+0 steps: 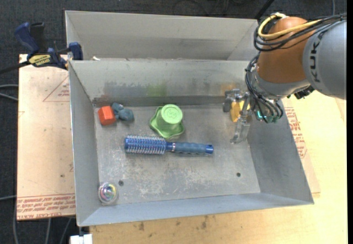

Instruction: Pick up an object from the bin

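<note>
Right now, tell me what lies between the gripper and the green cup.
Bare bin floor, in the camera view: nothing lies between gripper and green cup. The blue hairbrush passes just nearer the camera.

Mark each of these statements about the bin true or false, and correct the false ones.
1. The blue hairbrush lies about mid-floor, its handle pointing toward the view's right. True.
2. The green cup sits in the near left corner of the bin. False: it stands just behind the hairbrush, near the middle; that corner holds a small shiny ball.
3. The end effector is above the orange block. False: the block lies far off at the view's left, beside a small blue-grey thing.
4. The end effector hangs over bare floor beyond the handle end of the hairbrush. True.
</note>
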{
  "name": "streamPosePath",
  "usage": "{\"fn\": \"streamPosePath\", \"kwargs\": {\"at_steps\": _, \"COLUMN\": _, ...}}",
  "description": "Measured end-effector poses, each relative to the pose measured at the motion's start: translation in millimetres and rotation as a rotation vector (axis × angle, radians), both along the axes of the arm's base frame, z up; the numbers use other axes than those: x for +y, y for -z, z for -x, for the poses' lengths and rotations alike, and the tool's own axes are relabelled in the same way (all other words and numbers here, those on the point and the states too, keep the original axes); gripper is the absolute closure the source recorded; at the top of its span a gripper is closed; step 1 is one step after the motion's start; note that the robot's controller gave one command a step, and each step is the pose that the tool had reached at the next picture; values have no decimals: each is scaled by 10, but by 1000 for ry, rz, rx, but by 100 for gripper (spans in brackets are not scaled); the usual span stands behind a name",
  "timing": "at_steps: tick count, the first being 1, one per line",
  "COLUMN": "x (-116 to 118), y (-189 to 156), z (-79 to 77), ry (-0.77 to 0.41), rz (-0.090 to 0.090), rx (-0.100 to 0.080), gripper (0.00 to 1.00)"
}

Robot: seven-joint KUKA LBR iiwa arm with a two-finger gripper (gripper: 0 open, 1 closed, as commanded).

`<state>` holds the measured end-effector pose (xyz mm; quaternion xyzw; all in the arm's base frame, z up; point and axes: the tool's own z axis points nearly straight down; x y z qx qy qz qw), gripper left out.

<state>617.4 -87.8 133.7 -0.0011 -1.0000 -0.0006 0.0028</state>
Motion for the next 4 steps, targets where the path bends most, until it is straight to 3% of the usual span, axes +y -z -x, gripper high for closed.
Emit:
{"fn": "streamPosePath", "kwargs": {"at_steps": 1, "x": 549, "y": 24, "z": 222, "ry": -170, "rz": -2, "rx": -5, "gripper": 0}}
{"fn": "streamPosePath", "kwargs": {"at_steps": 2, "x": 1042, "y": 677, "z": 508, "ry": -150, "rz": -3, "rx": 0, "gripper": 0}}
{"fn": "streamPosePath", "kwargs": {"at_steps": 3, "x": 1007, "y": 632, "z": 479, "ry": -147, "rz": 0, "rx": -7, "gripper": 100}}
{"fn": "streamPosePath", "kwargs": {"at_steps": 4, "x": 1324, "y": -1405, "z": 701, "ry": -240, "rz": 0, "rx": -16, "gripper": 100}}
